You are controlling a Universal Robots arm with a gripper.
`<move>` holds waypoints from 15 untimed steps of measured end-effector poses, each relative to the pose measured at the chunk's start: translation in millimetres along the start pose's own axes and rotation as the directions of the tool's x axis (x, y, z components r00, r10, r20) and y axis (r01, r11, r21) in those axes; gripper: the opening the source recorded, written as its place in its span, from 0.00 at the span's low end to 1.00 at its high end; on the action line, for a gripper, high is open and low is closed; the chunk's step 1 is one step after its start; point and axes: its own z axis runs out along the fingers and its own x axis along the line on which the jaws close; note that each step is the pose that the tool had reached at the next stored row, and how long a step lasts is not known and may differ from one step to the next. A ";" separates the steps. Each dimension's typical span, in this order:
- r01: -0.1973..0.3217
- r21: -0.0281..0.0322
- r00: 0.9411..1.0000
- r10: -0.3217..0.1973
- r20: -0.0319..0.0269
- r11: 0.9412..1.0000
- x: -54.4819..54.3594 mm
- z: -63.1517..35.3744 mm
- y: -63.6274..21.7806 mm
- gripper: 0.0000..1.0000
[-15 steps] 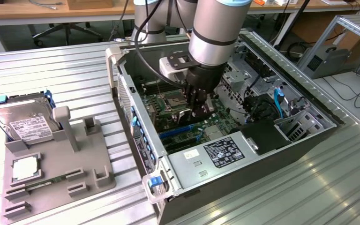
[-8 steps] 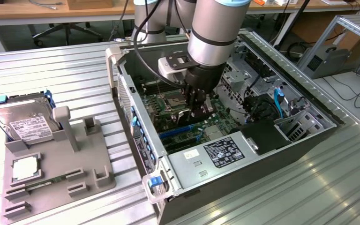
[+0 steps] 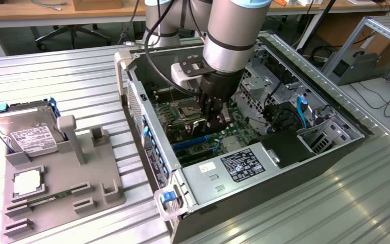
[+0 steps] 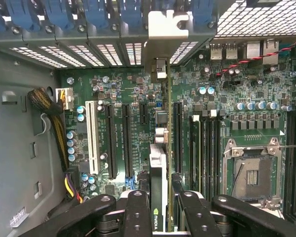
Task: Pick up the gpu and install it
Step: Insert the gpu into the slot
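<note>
Wrist view is showing the pincer [image 4: 163, 196] clamping the gpu [image 4: 159, 168] edge-on between its 2 fingers [image 4: 138, 207], inside the computer case [image 3: 249, 213]. The card's long axis is running straight out from the pincer, parallel to the motherboard slots [image 4: 111, 143], bracket end toward the case's rear wall.

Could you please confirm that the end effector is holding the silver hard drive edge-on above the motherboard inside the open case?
Not quite: the wrist view shows the end effector holding the gpu, not the hard drive, which sits on the grey fixture outside. The rest stands: edge-on above the motherboard inside the open case.
</note>
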 end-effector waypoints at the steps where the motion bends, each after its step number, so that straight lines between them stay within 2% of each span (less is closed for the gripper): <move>1: 0.000 0.000 1.000 0.000 0.000 1.000 0.0 0.7 0.1 0.27; 15: 0.000 0.000 1.000 0.000 -0.001 1.000 0.2 5.5 1.4 0.27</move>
